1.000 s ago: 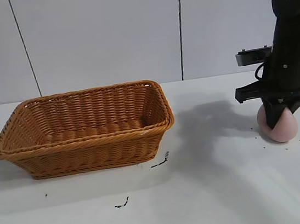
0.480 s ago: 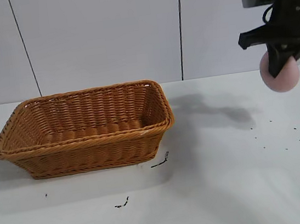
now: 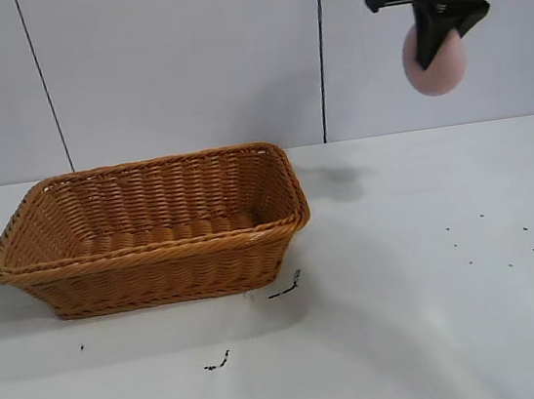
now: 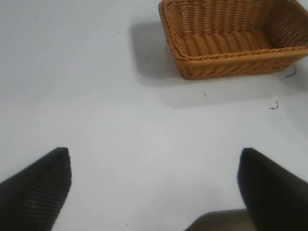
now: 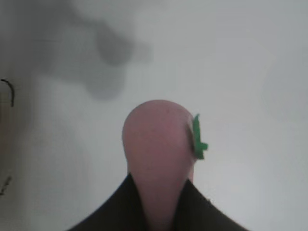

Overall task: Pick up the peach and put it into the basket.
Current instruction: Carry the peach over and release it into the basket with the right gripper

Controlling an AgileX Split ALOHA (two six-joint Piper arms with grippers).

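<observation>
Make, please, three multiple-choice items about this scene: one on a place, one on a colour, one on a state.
1. Where is the peach?
A. inside the basket
B. high above the table, right of the basket
C. on the table

2. What colour is the wicker basket?
A. orange-brown
B. white
C. green

3. How is the right gripper?
A. open, empty
B. shut on the peach
C. out of view

Answers: 1 B, it hangs in the air; 2 A, the weave shows it; 3 B, the fingers clamp the fruit. The left gripper is open.
</observation>
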